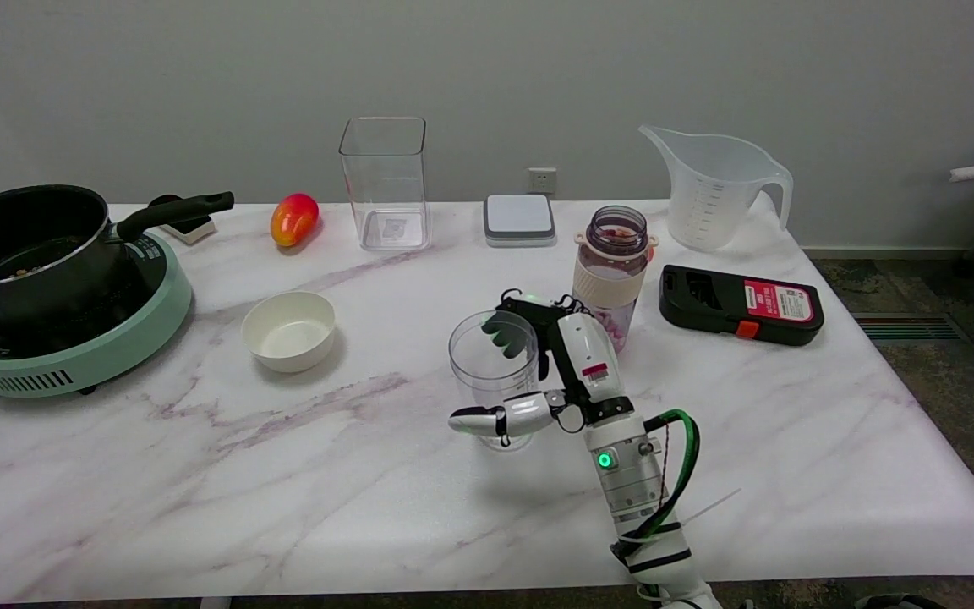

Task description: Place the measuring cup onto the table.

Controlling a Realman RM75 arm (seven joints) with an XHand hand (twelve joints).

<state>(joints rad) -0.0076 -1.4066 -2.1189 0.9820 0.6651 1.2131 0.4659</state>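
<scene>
The right hand (pixel 550 372) is seen nearest, reaching in from the lower right; its fingers (pixel 508 332) are wrapped around the far side of a clear measuring cup (pixel 494 372) while the thumb is stretched along the near side, so the cup is clamped upright. The cup's base appears to be at or just above the marble table (pixel 199 507); contact cannot be confirmed. An upright grip is judged to suit a level set-down. Just behind the hand a bottle (pixel 611 271) is stood, and a white bowl (pixel 289 330) is set to the left. Farther back, a large jug (pixel 711 190) and a clear container (pixel 385 182) are lined near the wall.
</scene>
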